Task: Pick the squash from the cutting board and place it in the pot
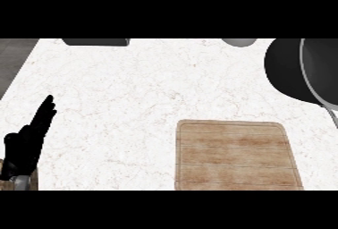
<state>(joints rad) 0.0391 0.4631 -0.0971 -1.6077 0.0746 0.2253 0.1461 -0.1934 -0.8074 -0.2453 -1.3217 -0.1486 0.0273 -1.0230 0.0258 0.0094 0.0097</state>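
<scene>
My left hand (26,141) rests at the lower left edge of the counter (145,89), fingers straight and raised, holding nothing. It is the one hand in sight; my right one does not show. Well off to its right lies one wooden cutting board (234,156), its top bare. One dark pot (293,71) sits at the far right, cut off by the edge. I cannot make out the squash anywhere. Two objects at the top edge are cropped, too little to identify.
</scene>
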